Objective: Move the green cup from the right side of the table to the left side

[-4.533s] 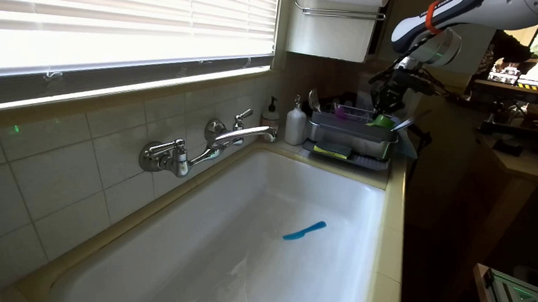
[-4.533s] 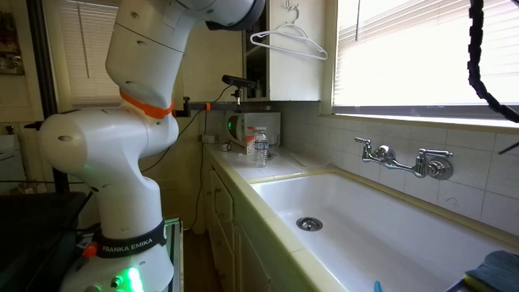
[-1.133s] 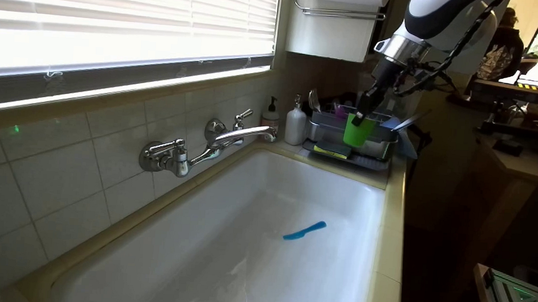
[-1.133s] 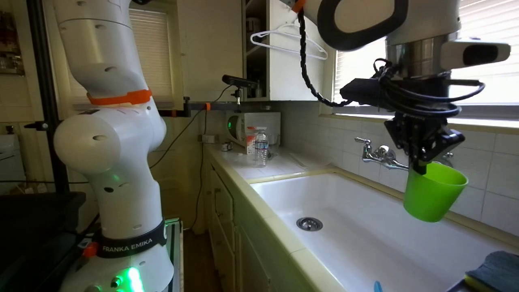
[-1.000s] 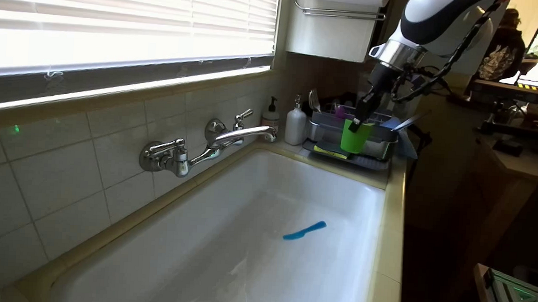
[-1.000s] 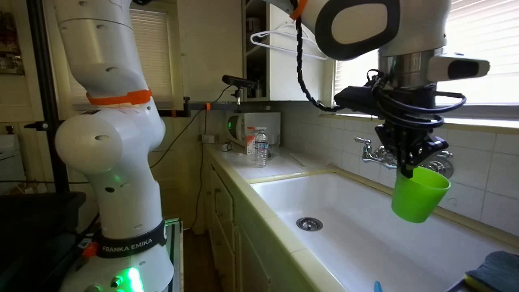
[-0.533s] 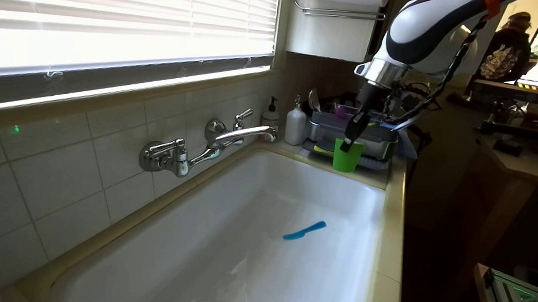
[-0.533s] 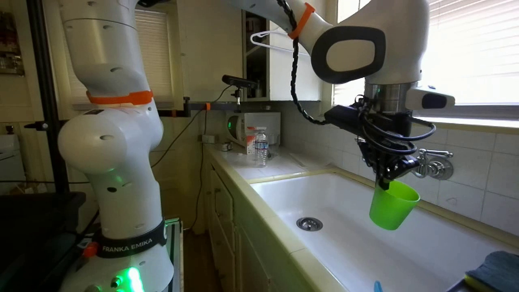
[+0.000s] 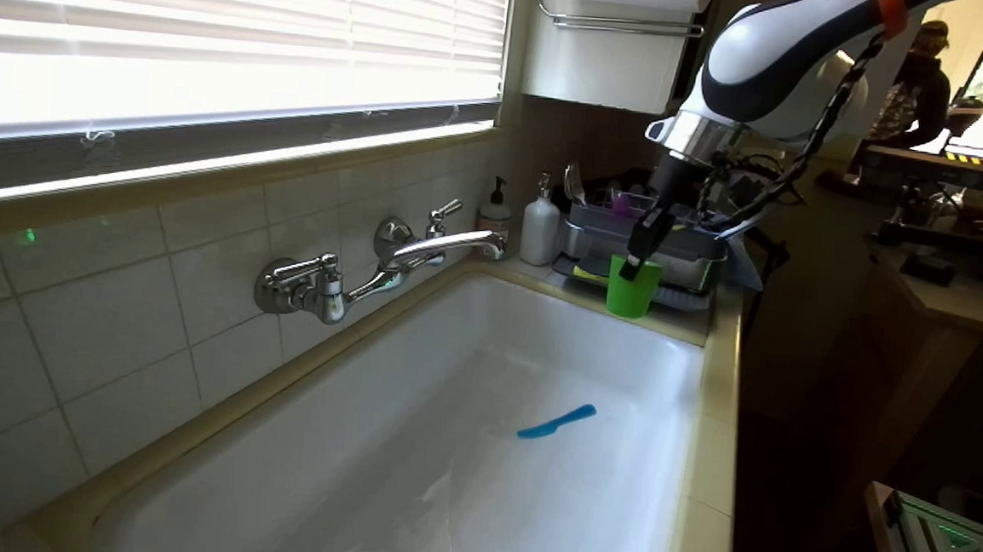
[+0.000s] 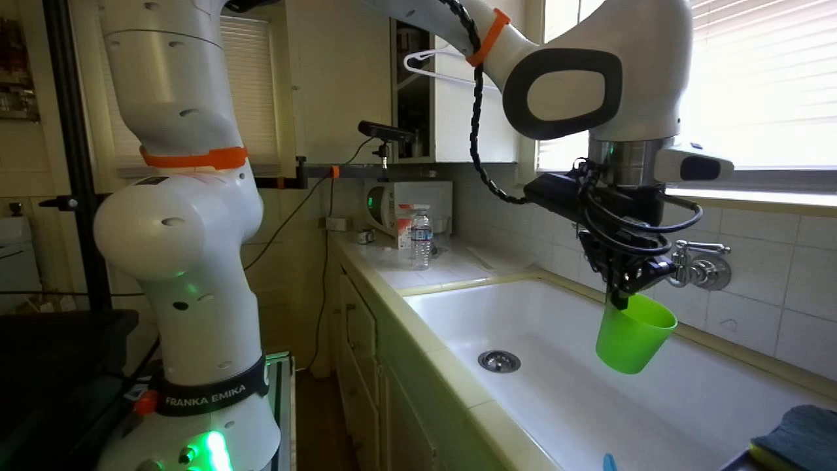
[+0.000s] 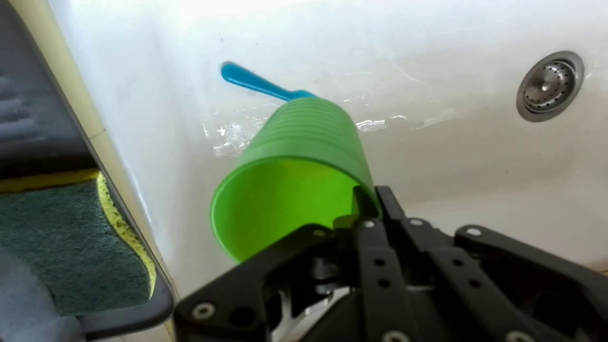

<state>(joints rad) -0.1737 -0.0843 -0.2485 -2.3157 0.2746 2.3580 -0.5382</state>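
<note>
Fingers (image 11: pixel 390 203) pinch the rim of the green cup (image 10: pixel 634 337), one inside and one outside, holding it tilted above the white sink basin (image 9: pixel 377 465), near the dish rack (image 9: pixel 604 223). A blue utensil (image 9: pixel 558 423) lies in the basin.

Blinds (image 9: pixel 233 38) overexposed; glare on basin (image 11: pixel 332 28); lower cabinets (image 10: pixel 402 418) dim.
</note>
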